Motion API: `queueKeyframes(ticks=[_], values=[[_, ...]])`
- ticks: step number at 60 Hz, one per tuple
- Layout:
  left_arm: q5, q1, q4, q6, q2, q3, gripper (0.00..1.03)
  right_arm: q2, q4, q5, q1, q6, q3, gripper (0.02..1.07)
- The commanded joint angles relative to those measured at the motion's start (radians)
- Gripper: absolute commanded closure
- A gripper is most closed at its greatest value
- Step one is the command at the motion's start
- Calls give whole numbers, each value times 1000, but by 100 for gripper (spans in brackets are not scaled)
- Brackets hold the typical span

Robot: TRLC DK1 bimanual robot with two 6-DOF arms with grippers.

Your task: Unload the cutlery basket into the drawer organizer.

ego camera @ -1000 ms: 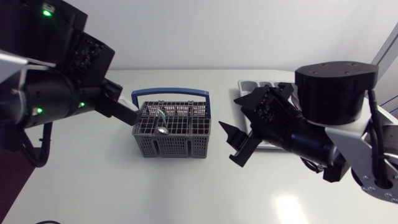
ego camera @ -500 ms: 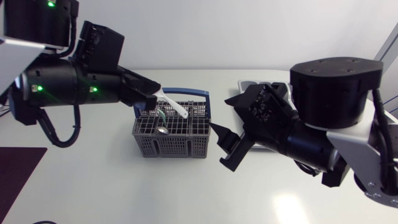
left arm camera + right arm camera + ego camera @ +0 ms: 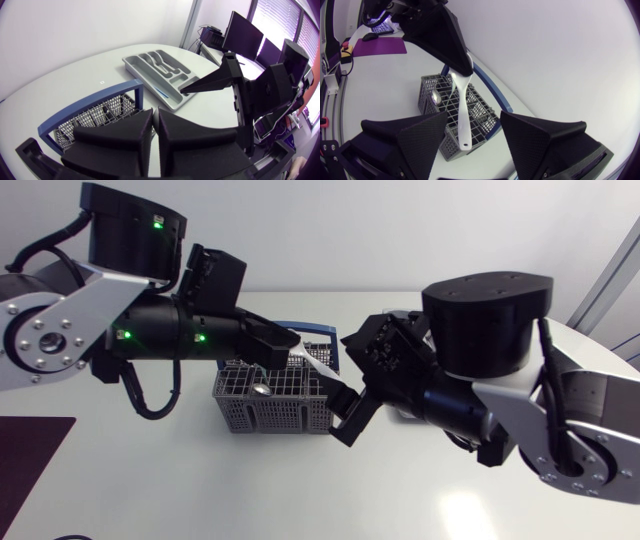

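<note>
My left gripper is shut on a white plastic spoon and holds it above the right end of the grey cutlery basket. In the right wrist view the spoon hangs handle-down from the left gripper. It sits between the fingers of my right gripper, which is open and not touching it. That right gripper stands just right of the basket. A metal spoon stays in the basket. The grey drawer organizer lies to the right of the basket; in the head view my right arm hides most of it.
The basket's blue handle stands upright over it. A dark purple mat lies at the table's left edge. Bare white table spreads in front of the basket.
My left gripper has carried the white spoon right. My right gripper has moved left until its open fingers flank the spoon.
</note>
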Motion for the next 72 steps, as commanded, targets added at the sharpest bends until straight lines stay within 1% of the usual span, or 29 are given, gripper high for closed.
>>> queueKeyframes(ticks=[1, 2, 5, 10, 16, 24, 30, 40, 45, 58, 72], values=[[24, -5, 14, -31, 37, 12, 98, 39, 22, -1, 12, 17, 26, 31], [27, -7, 15, -31, 39, 14, 98, 42, 25, -1, 12, 17, 26, 32], [38, -7, 21, -31, 42, 15, 98, 53, 36, -2, 12, 9, 26, 39], [44, -8, 21, -31, 54, 26, 98, 65, 47, -4, 12, 1, 27, 48], [57, -8, 26, -32, 59, 28, 98, 74, 58, -13, 9, 1, 27, 54], [80, -2, 29, -37, 62, 37, 98, 88, 67, -16, 8, 0, 26, 54], [90, 0, 29, -43, 69, 45, 98, 100, 74, -16, 6, -2, 27, 63], [98, 0, 29, -44, 79, 45, 99, 117, 90, -16, 3, -3, 30, 83], [103, 0, 28, -44, 82, 46, 99, 119, 88, -16, 0, -3, 34, 84], [109, -2, 24, -46, 86, 48, 99, 120, 84, -18, -5, -3, 37, 93], [118, -4, 21, -48, 92, 51, 99, 130, 84, -21, -8, -3, 35, 95]])
